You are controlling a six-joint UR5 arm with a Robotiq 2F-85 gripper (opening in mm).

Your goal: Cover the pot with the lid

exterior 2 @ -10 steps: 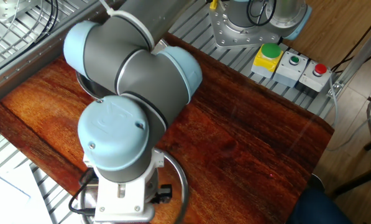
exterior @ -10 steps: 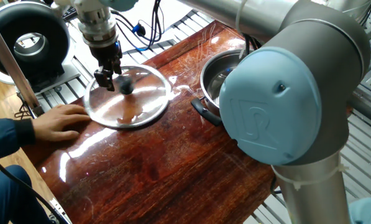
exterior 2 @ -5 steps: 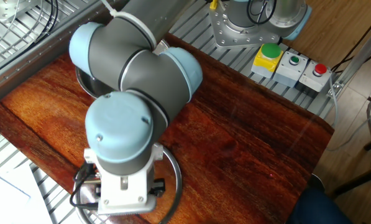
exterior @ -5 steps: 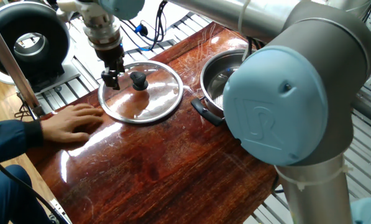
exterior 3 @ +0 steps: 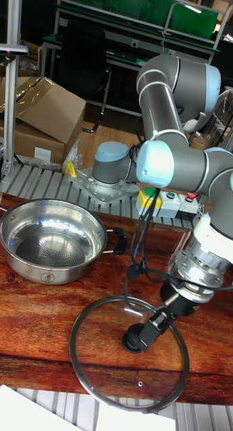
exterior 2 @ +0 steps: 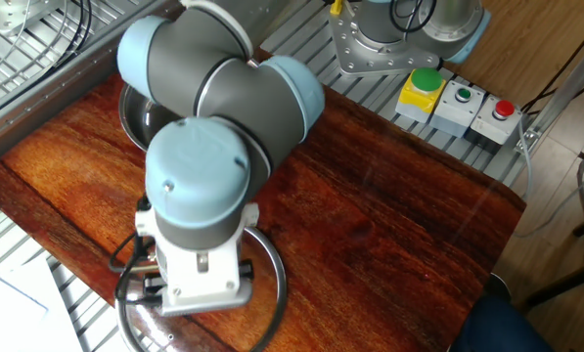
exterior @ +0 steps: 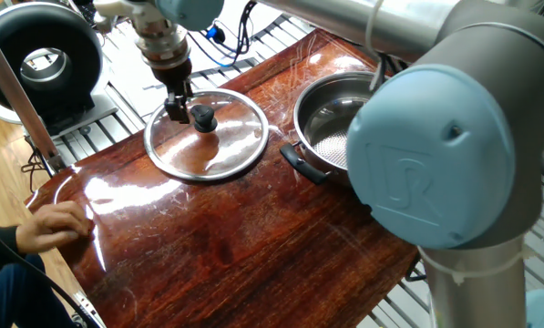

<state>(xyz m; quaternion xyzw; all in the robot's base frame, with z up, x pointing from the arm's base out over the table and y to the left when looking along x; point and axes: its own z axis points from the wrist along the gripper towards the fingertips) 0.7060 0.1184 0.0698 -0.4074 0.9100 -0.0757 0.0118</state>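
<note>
The glass lid (exterior: 219, 150) lies flat on the wooden table, its black knob (exterior: 203, 117) pointing up. The steel pot (exterior: 337, 128) stands uncovered to its right, one black handle (exterior: 301, 164) pointing at the lid. My gripper (exterior: 177, 111) hangs just left of the knob, low over the glass, with a narrow gap between its fingers and nothing held. In the tall fixed view the gripper (exterior 3: 149, 331) reaches down to the knob (exterior 3: 133, 340) on the lid (exterior 3: 110, 370), and the pot (exterior 3: 52, 239) sits at the left. The other fixed view shows only a bit of the pot (exterior 2: 133, 112) behind the arm.
A person's hand (exterior: 55, 223) rests on the table's near left corner. A black round device (exterior: 44, 59) stands off the table at the back left. A button box (exterior 2: 458, 103) sits beyond the table edge. My big arm elbow (exterior: 436, 173) hides the pot's right side.
The person's hand slid the lid a little right, then drew back to the table corner. My gripper moved right, closer to the knob.
</note>
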